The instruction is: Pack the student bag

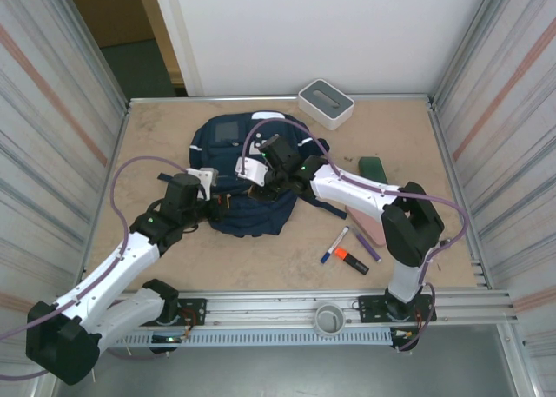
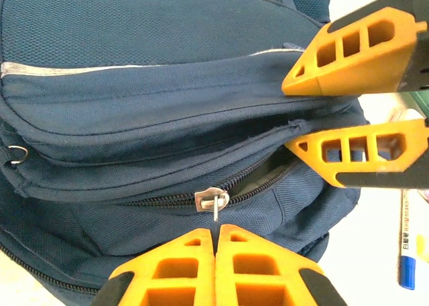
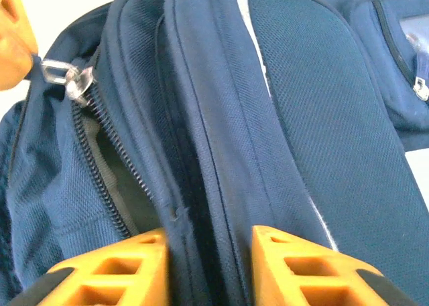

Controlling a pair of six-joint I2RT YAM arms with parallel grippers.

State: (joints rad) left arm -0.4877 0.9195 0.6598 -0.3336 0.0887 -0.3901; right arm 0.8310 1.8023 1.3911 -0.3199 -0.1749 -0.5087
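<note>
One large navy blue fabric student bag (image 1: 252, 145) lies mid-desk toward the far edge, its part-open zip running left-right along its near side, where the nearer left fingers (image 2: 181, 266) pinch the single small metal zip pull (image 2: 213, 200) and the right fingers (image 3: 107, 272) clamp the fabric fold just beyond the opening.

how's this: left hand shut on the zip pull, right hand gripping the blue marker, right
The right hand grips a fold of the student bag, not the blue marker, as the right wrist view shows. The left hand is indeed shut on the zip pull.
</note>
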